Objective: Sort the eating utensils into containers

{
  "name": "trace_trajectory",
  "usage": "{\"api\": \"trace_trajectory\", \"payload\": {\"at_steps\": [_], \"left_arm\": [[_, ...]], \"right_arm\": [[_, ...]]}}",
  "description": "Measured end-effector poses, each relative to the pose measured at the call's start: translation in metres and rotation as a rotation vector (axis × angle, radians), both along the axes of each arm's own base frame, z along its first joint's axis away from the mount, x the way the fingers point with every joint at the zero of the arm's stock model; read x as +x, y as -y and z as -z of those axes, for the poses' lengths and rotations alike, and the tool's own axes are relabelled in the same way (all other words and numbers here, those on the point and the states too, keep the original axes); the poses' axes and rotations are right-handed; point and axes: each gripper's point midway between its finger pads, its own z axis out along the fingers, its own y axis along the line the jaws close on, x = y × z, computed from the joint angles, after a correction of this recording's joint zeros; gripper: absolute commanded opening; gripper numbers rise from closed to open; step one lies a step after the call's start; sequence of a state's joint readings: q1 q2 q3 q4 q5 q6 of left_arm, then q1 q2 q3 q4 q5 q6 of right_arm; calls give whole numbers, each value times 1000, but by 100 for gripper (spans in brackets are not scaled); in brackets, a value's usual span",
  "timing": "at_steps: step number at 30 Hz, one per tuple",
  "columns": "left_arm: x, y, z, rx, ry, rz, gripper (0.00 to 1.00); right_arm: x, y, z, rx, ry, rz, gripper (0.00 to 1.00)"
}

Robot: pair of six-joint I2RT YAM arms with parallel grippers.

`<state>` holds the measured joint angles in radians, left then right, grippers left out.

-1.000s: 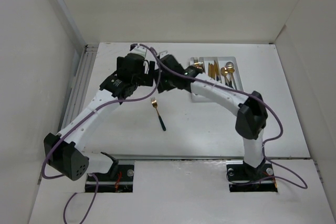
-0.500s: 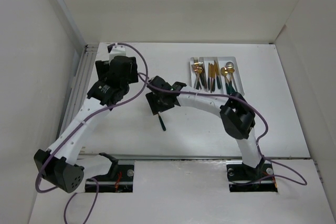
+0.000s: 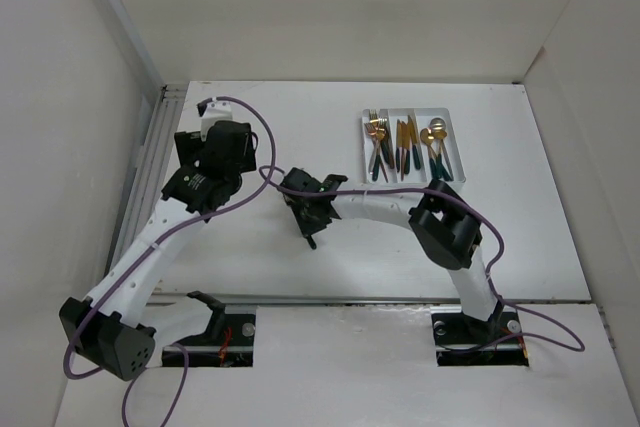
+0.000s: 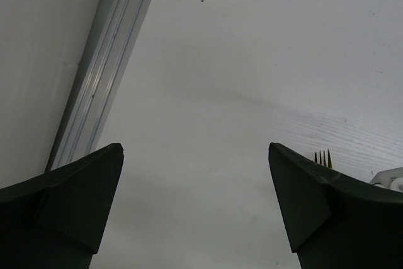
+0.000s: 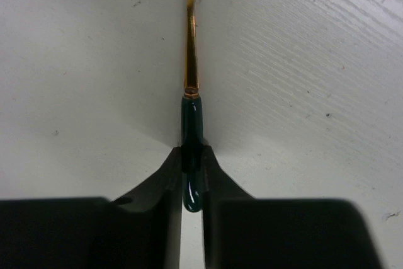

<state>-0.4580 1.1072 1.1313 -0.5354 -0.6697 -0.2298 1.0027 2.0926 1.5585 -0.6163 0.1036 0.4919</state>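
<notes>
Looking down, table: white and boxed in by pale panels, with both arms reaching out over it.
Top view, tray: white, near the back of the table, just right of centre. Its three long compartments lie side by side, each holding gold-and-dark utensils.
Top view, fork: near the table's middle, well apart from the tray. Only the dark handle end shows past the right gripper.
Top view, right gripper: down over the fork; from above I cannot tell how its jaws stand.
Top view, left arm: bent toward the table's left side, wrist near the rail, apart from the fork.
Left wrist, left gripper: fingers spread wide with nothing between them and bare table beneath.
Left wrist, rail: a grey metal strip along the table's left edge.
Left wrist, fork: gold tines peek just above the right-hand finger.
Right wrist, right gripper: fingers pinched together on the fork's dark green handle, close to its end.
Right wrist, fork: the gold neck runs straight up from the fingers, and the head is cut off by the top edge. Whether it touches the table cannot be told.
</notes>
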Motion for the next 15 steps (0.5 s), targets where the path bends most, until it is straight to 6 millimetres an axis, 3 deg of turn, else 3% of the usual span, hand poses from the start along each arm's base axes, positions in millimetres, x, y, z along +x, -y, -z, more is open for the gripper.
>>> {"api": "trace_trajectory", "payload": {"at_steps": [2, 10, 15], "left_arm": [[-1, 0, 0, -2, 1, 3, 100], [-2, 8, 10, -7, -36, 66, 100], [-2, 8, 10, -6, -36, 66, 100]], "right_arm": [[1, 0, 0, 1, 2, 13, 0], [9, 4, -2, -13, 36, 49, 0], [39, 16, -24, 12, 71, 111, 0]]}}
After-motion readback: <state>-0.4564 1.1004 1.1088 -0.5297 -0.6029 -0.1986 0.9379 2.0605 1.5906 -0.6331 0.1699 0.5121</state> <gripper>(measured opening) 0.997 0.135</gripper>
